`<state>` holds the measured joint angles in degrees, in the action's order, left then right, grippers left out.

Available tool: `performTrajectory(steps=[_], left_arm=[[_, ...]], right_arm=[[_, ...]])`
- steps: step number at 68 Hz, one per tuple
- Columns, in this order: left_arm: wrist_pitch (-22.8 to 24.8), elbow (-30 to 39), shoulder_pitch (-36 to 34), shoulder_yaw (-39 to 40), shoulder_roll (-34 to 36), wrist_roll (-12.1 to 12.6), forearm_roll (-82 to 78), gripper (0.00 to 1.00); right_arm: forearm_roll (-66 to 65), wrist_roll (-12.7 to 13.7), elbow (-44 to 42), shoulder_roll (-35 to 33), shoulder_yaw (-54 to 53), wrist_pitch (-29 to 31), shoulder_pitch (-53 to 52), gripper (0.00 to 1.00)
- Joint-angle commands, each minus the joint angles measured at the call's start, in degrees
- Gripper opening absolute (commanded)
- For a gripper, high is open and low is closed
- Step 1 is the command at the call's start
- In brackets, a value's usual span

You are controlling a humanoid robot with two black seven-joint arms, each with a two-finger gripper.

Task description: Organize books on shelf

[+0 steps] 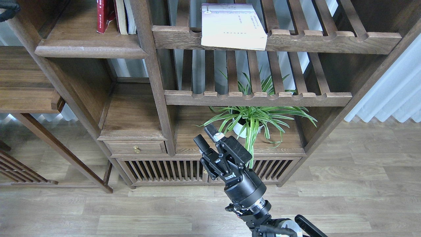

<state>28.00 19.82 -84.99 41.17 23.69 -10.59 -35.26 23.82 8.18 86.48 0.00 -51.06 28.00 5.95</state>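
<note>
On the dark brown solid wooden shelf at upper left, the red paperback stands upright beside a yellow-edged book. The pale white-lavender paperback lies flat on the slatted rack, well above our right hand, whose fingers sit apart, holding nothing. A dark shape at the top-left corner may be our left hand; we cannot tell its state.
</note>
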Motion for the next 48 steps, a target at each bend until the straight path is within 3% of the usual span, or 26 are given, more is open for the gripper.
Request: performTrajectory(steps=[1,48], left_arm=[[0.00,0.13,-0.08,0.14,0.05,0.66,0.10,1.00],[0.00,0.04,-0.35,0.84,0.13,0.92,0.10,1.00]], right_arm=[[0.00,0.00,0.00,0.00,0.00,0.00,-0.06,0.62],[-0.18,0.00,0.00,0.00,0.00,0.00,0.21,0.62]])
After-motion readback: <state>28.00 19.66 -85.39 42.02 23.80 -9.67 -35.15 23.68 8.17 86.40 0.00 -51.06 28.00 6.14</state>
